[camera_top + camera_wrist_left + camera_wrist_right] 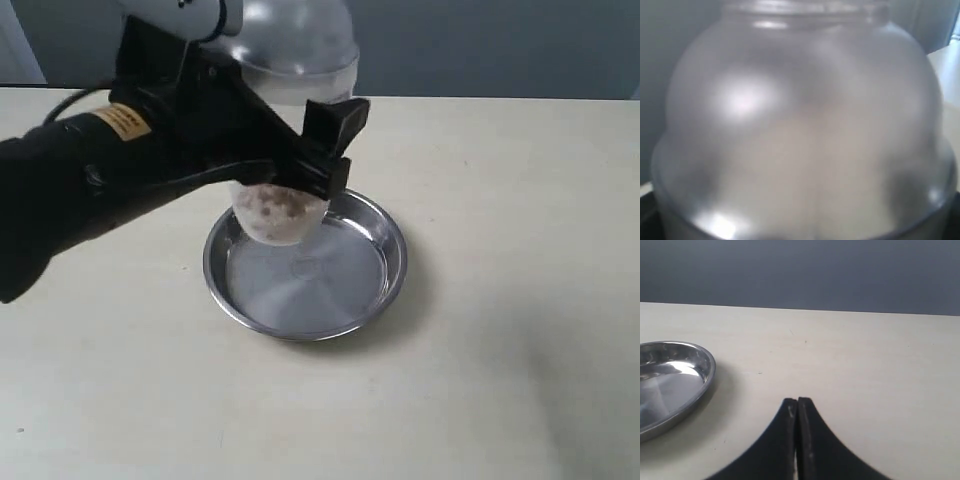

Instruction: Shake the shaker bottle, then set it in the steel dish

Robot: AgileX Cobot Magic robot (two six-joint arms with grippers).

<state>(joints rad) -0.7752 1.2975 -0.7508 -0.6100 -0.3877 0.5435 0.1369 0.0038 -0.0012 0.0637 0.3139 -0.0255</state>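
Note:
My left gripper (328,150) is shut on the shaker bottle (280,212), its black fingers (336,118) clamped across the bottle's middle. The bottle is off the table, its lower end with brownish granules over the far left part of the steel dish (385,235). The frosted domed shoulder (300,45) rises above the gripper, and in the left wrist view this shoulder (800,125) fills the picture and hides most of the fingers. I cannot tell whether the bottle's base touches the dish. My right gripper (798,401) is shut and empty, well above the table, with the steel dish (709,371) off to its side.
The pale table (500,350) surrounds the dish. A grey wall (480,50) stands behind the table's far edge. The left arm's black body (70,190) stretches across the left of the exterior view.

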